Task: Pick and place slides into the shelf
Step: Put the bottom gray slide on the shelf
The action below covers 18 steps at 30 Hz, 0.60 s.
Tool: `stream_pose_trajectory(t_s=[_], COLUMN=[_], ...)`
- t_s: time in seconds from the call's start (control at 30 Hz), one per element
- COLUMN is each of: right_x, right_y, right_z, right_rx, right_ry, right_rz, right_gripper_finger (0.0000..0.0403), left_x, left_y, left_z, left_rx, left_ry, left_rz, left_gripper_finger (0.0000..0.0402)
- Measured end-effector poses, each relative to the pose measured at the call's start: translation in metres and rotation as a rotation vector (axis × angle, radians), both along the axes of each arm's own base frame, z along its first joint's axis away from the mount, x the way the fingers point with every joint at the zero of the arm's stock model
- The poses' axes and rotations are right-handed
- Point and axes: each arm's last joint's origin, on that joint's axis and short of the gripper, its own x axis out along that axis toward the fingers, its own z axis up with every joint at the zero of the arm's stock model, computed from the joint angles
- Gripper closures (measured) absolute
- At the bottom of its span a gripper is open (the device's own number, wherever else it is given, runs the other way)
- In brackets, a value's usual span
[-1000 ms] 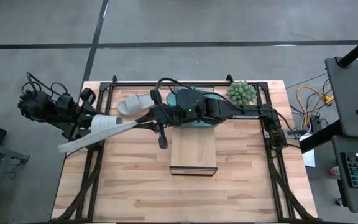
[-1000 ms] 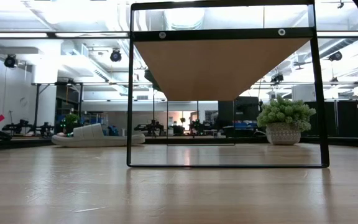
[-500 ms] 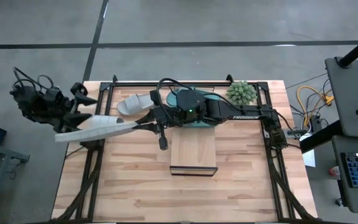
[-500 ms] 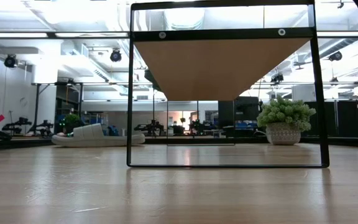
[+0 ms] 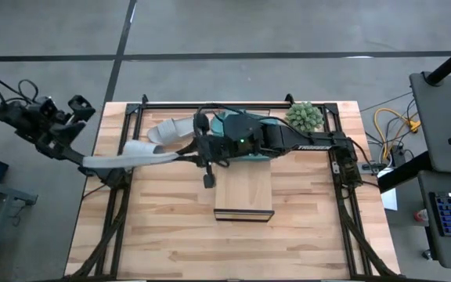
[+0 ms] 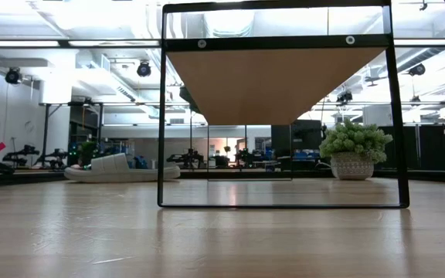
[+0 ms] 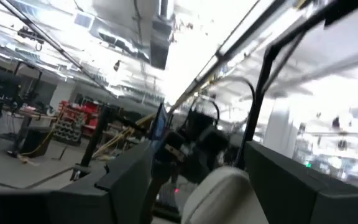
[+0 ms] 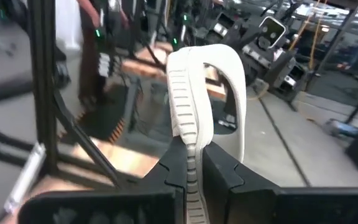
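Backing off toward the table's left edge, the left gripper (image 5: 75, 155) has let its fingers spread since a second ago, and the light grey slide (image 5: 128, 157) it was clamping now hangs out level over the table's left side rather than angling down toward the front. That slide is carried by the right gripper (image 5: 188, 150), whose fingers are pinched together on the thin edge of the sole; the right wrist view shows the ribbed sole standing on edge with the wide strap arching off one side. This reads as a handover: the right arm reaches across from its own side, takes the weight, and the left lets go so the slide can be brought to the shelf (image 5: 243, 188), which stands at mid-table with its wood plank top bare only toward the front. The left wrist view shows a pale rounded end of the slide between the parted fingers; whether it touches them I cannot tell. The held slide looks soft and rubbery, long and flat, with one broad band. A second grey slide (image 5: 171, 128) lies on the table near the back, and a dark teal one (image 5: 250, 157) shows partly under the right arm, beside a potted plant (image 5: 304, 116).
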Motion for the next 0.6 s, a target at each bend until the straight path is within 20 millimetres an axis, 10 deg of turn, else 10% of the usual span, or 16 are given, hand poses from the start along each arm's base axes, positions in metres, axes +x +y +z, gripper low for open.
stream_pose_trajectory(t_s=[0.6], right_x=[-0.014], right_y=[0.011], right_z=[-0.012], right_rx=[-0.549], right_ry=[0.191], right_rz=[-0.198], right_gripper_finger=[0.0390], left_x=[0.014], left_y=[-0.003], left_z=[0.011], left_rx=[-0.117], left_ry=[0.031], left_rz=[0.072], left_gripper_finger=[0.0159])
